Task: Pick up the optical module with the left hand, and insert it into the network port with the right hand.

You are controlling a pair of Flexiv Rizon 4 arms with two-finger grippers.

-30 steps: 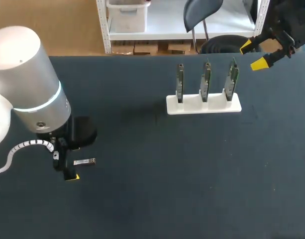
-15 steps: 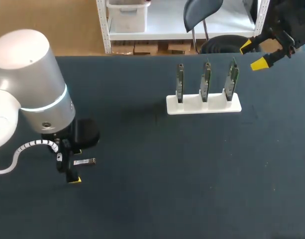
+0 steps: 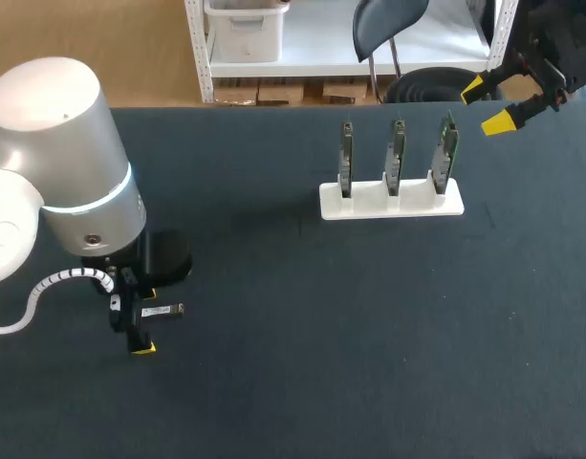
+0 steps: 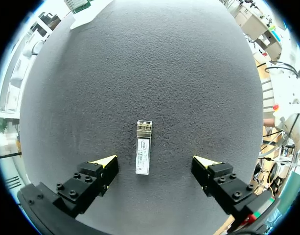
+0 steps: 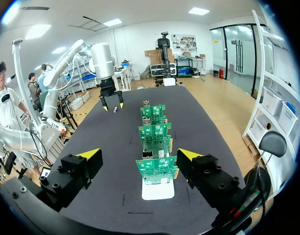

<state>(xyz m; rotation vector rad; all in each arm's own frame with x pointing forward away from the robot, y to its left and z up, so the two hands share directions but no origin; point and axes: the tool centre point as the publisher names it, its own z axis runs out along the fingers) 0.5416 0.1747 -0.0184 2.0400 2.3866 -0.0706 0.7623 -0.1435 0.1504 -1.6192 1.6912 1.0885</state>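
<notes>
1. Silver optical module [image 4: 143, 154] lies flat on the table [image 4: 140, 73], untouched, between my left gripper [image 4: 154, 162]'s wide-open fingers.
2. Right gripper [image 5: 140, 155]: wide open, empty, near the board rack [image 5: 157, 188].
3. I cannot discern the network ports.

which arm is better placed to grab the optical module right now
Left. The left gripper, open, hangs over the optical module, a finger on each side; the right gripper is far off, beyond the board rack.

We are working in a robotics lab: our left arm [image 3: 54, 182] and right arm [image 3: 560, 38] are hanging over a dark table [image 3: 369, 335] bearing a white rack [image 3: 391, 202] of green circuit boards [image 3: 396, 153].
</notes>
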